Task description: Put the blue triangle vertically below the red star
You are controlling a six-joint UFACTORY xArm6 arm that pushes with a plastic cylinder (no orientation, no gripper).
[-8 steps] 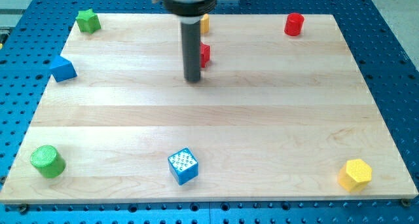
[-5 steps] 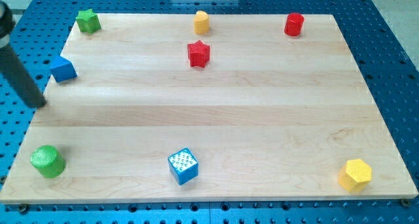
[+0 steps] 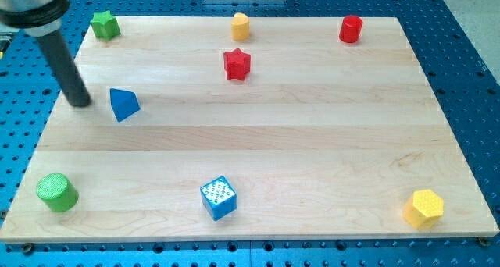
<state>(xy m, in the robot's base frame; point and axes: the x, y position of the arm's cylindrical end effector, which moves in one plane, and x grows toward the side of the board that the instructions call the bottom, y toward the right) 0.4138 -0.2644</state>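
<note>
The blue triangle (image 3: 123, 104) lies on the wooden board (image 3: 258, 150) at the view's left, lower than and well left of the red star (image 3: 237, 64), which sits near the top middle. My tip (image 3: 80, 103) rests on the board just left of the blue triangle, a small gap apart. The dark rod rises from it toward the view's top left.
A green star (image 3: 104, 24) is at the top left, a yellow block (image 3: 240, 25) at the top middle, a red cylinder (image 3: 351, 29) at the top right. A green cylinder (image 3: 57, 192) is at the bottom left, a blue cube (image 3: 219, 197) at the bottom middle, a yellow hexagon (image 3: 423, 208) at the bottom right.
The rod swept from beside the red star to the board's left edge, then right. The blue triangle has moved right and slightly down from the left edge.
</note>
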